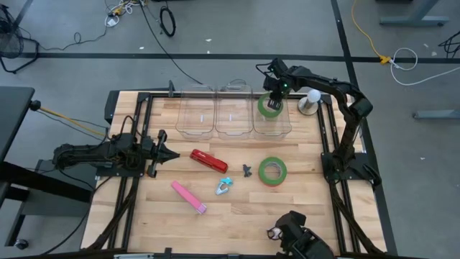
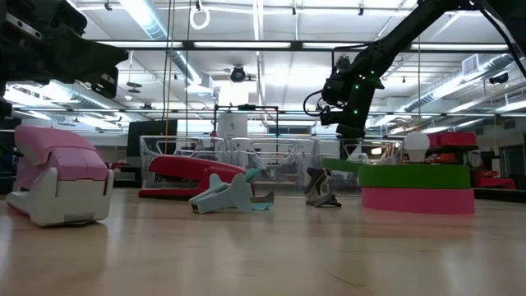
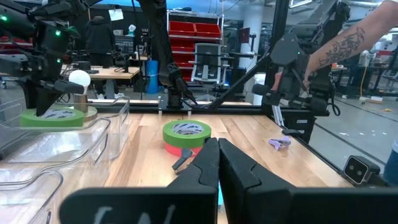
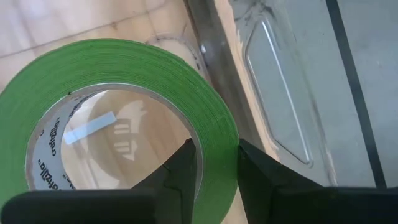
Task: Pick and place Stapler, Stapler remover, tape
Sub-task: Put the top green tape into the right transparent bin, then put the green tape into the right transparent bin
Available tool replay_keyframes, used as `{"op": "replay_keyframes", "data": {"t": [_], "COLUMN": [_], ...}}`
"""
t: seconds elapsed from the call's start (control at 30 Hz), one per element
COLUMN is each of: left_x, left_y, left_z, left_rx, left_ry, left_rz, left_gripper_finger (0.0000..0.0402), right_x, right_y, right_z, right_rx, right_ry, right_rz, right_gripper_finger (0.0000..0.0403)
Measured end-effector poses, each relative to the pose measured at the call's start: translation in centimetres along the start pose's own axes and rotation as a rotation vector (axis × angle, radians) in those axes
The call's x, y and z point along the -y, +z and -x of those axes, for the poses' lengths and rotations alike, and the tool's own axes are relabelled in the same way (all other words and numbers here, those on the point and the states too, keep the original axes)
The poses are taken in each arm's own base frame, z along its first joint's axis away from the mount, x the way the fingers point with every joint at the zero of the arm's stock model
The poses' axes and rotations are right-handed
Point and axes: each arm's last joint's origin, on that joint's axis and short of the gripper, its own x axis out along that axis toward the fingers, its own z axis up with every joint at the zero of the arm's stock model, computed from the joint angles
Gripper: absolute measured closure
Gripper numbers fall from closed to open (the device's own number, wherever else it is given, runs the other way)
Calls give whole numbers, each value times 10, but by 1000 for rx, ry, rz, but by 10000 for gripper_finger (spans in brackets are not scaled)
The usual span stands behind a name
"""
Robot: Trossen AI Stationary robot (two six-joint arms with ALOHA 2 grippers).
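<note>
Table point(image 1: 237, 216): three clear bins point(image 1: 233, 115) line the far edge. Right tool point(image 1: 272, 98), clamped on a green tape roll's point(image 1: 270, 106) wall, hangs over the rightmost bin. Left tool point(image 1: 167, 154), fingers together, waits at left. Open wood surrounds the red stapler point(image 1: 208, 160), pink stapler point(image 1: 188, 196), stacked green-on-red tape point(image 1: 273, 170) and teal remover point(image 1: 223, 187). The right wrist view shows the clamp.

I hold one green tape roll point(image 1: 270, 105) flat above the right clear bin point(image 1: 272, 124). A green-on-red tape stack point(image 1: 272, 170) lies flat mid-table, with the red stapler point(image 1: 208, 160) left of it.
</note>
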Motion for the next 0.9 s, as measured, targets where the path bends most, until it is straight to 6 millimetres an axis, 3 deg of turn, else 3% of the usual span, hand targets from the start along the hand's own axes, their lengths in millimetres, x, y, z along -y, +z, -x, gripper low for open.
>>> {"op": "replay_keyframes", "data": {"t": [0.37, 0.7, 0.9], "left_x": [0, 0, 0], "left_y": [0, 0, 0], "left_z": [0, 0, 0], "left_rx": [0, 0, 0], "left_ry": [0, 0, 0], "left_rz": [0, 0, 0], "left_gripper_finger": [399, 399, 399], "right_x": [0, -2, -2], "right_y": [0, -2, -2], "right_z": [0, 0, 0], "right_rx": [0, -8, -9], "right_ry": [7, 35, 36], "right_rz": [-7, -36, -38], "right_gripper_finger": [294, 190, 156]}}
